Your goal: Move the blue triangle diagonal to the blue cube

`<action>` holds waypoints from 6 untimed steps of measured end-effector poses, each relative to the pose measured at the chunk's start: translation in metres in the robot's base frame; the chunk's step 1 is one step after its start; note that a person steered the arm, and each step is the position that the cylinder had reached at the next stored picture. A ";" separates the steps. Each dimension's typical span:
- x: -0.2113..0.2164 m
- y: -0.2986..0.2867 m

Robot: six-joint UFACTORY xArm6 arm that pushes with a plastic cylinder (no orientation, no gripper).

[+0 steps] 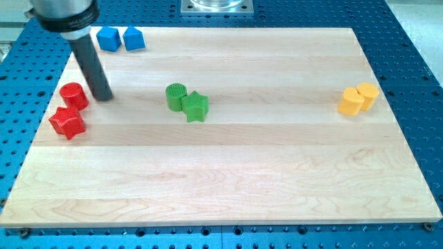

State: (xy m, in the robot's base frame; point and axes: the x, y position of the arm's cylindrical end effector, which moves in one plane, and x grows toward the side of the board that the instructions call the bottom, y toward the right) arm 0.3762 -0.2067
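The blue cube [109,39] sits near the top left of the wooden board [277,173]. The blue triangle [133,38] stands right beside it on its right, the two close together or touching. My tip [104,96] is at the end of the dark rod, below the blue blocks and just to the right of the red cylinder [73,95]. The tip is well apart from both blue blocks.
A red star [67,122] lies below the red cylinder near the left edge. A green cylinder [176,96] and a green star [196,106] sit together left of centre. Two yellow blocks [358,99] sit together at the right.
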 end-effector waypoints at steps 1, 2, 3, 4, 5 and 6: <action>-0.074 0.056; -0.153 0.098; -0.177 0.057; -0.116 0.037; -0.064 0.041; -0.087 0.047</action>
